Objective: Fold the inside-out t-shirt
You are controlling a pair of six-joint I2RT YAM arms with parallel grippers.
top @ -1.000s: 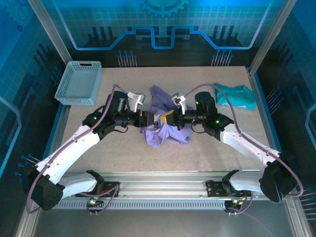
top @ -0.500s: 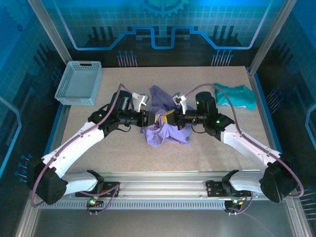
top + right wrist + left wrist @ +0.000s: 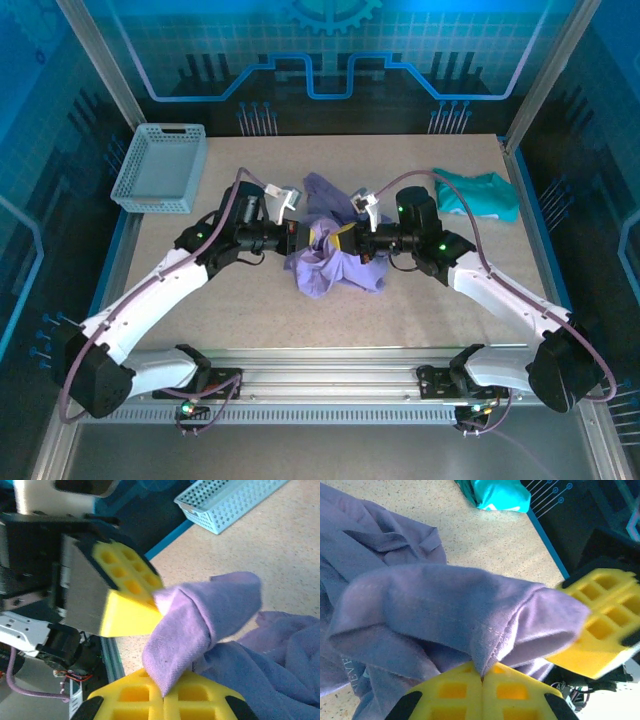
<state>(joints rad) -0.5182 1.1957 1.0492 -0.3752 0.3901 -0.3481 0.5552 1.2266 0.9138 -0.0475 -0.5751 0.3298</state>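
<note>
My left fingers (image 3: 470,692) are pressing together on a stitched fold of the t-shirt (image 3: 430,600). My right fingers (image 3: 150,695) are pinching a second ridge of the same cloth, so both pairs are biting fabric and neither is spread. The two pairs are facing each other almost tip to tip, with only a short bridge of cloth running between them.

I am judging that closeness to be the main risk. If I am pulling apart from here, the short span is going taut first, and a thin bite near an edge could be slipping out. I may also be gripping several layers at once, which would be dragging the whole bundle instead of opening it. My yellow fingertips could be knocking together too.

The t-shirt (image 3: 335,268) is lying crumpled at the centre of the table (image 3: 250,310). Most of the heap is sagging toward 6 o'clock and one flap is reaching toward 12. It is looking thin, soft and lavender, with raised seams and some small printing showing. I am not making out the sleeves or the collar. A teal garment (image 3: 480,192) is sitting at 2 o'clock and a basket (image 3: 160,168) at 10 o'clock, both well apart from the shirt.
</note>
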